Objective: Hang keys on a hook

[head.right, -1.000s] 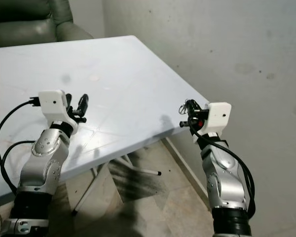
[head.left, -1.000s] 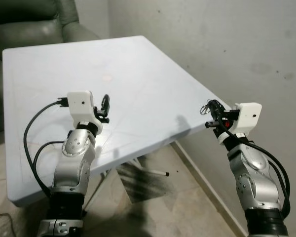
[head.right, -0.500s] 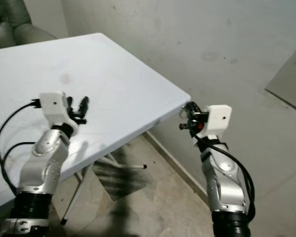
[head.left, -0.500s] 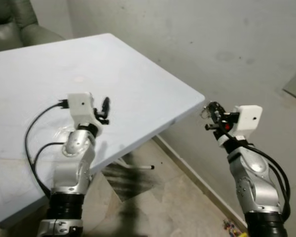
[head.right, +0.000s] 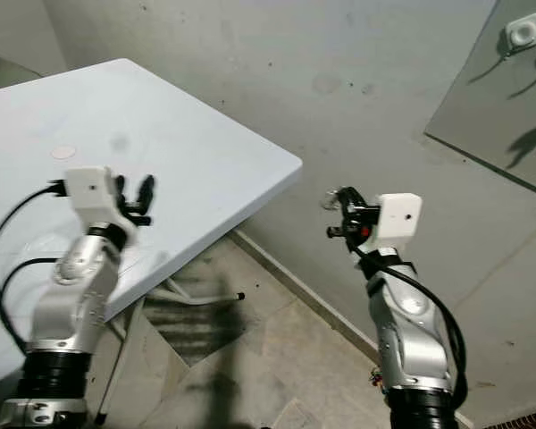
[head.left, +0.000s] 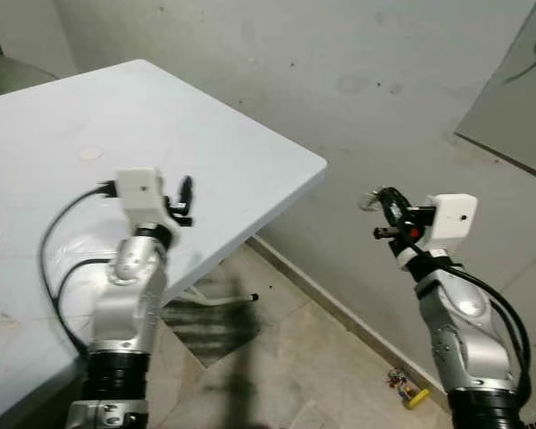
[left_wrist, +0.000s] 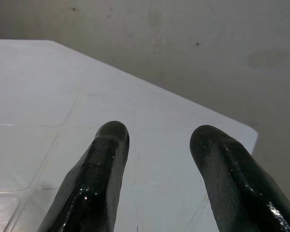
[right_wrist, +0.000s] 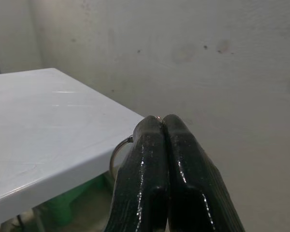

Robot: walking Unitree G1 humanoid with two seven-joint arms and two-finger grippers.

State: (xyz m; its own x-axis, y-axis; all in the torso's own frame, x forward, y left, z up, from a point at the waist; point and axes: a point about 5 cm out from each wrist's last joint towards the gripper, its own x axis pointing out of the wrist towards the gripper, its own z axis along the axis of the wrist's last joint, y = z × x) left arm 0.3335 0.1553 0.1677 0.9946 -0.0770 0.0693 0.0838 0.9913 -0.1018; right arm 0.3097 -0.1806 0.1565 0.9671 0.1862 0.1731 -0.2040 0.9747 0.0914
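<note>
The right pincer [head.left: 386,202] is raised in the open air off the corner of the white worktop [head.left: 205,134], out over the tiled floor [head.left: 295,357] and facing the grey wall [head.left: 277,54]. Its two black fingers [right_wrist: 159,164] are pressed together, pinching the keys [head.left: 373,198]: in the right wrist view a thin metal key ring [right_wrist: 117,152] curves out from one side of the closed fingertips, and from the head views a small loop of metal shows at the pincer's tip (the keys themselves are too small to make out in detail). The left pincer [head.left: 186,191] hovers above the worktop near its edge, fingers spread with a clear gap between them and nothing held. On the wall up to the right is a paler grey panel [head.right: 509,98] bearing a white hook mount [head.right: 523,34], well apart from the keys. A small coloured object [head.left: 404,388] lies on the floor by the foot of the wall, near the right arm.
</note>
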